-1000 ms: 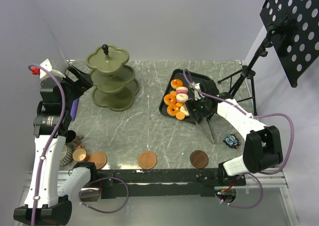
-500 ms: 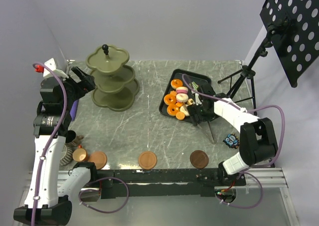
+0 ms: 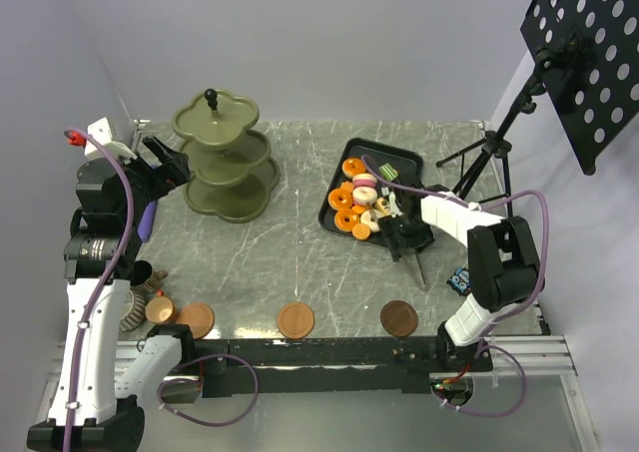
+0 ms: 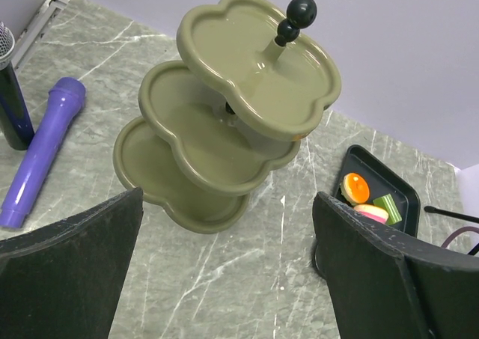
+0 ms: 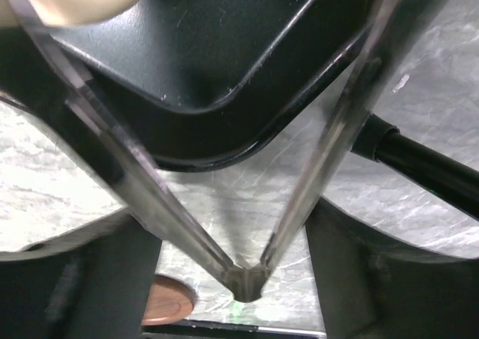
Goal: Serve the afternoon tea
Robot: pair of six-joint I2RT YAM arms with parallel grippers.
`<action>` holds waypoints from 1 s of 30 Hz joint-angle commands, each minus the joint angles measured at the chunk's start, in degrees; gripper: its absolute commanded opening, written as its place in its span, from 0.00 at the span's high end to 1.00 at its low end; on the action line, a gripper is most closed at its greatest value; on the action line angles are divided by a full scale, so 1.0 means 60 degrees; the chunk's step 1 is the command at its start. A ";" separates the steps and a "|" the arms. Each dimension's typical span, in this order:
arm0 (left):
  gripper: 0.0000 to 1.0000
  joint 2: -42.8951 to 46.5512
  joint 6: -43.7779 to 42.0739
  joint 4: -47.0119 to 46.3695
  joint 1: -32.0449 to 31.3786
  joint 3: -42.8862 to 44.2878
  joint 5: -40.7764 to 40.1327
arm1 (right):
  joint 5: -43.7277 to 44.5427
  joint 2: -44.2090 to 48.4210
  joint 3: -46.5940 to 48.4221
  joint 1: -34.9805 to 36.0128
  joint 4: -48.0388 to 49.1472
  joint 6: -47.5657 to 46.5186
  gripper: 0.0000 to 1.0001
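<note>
Right wrist view has the right claw released, its jaws standing either side of the metal tongs near the hinge. No pad can be seen pressing on them. The tongs' two arms fan out across the near corner of the black tray, which rests on the tabletop.

The step in hand appears to be taking up the tongs. It likely goes best if the claw grips squarely across both arms, firmly enough to hold but without pinching them shut. A straight lift would then keep the tips from dragging the tray rim.

Seen from the top camera, the pastries are all on the tray, well apart from the olive-green stand, whose tiers are bare. Beside the stand, the left claw is spread wide and holds nothing.
</note>
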State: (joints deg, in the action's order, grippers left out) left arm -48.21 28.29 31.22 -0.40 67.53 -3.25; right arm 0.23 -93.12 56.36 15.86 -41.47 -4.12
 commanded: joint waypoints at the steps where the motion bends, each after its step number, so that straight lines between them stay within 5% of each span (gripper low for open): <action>1: 0.00 0.0153 -0.0131 -0.0194 0.0038 -0.0033 0.0028 | 0.0006 0.0329 0.0407 -0.0021 -0.0368 0.0145 0.30; 9: 0.00 0.0007 -0.0087 -0.0238 0.0038 -0.0063 0.0043 | -0.0243 0.1543 0.0670 0.0184 -0.1289 0.0496 0.47; 17: 0.00 -0.0125 0.0074 -0.0311 0.0038 -0.0136 0.0174 | -0.0170 0.2498 0.1943 0.0506 -0.2535 0.0672 0.48; 30: 0.00 -0.0505 0.0279 -0.0414 0.0038 0.0185 0.0365 | -0.0053 0.1722 0.3409 0.0594 -0.2653 0.2048 0.50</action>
State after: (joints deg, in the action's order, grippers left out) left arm -50.68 29.02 30.98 -0.40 66.76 -2.44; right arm -1.04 -81.62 71.90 19.00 -55.72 3.62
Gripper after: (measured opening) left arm 0.995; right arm 0.502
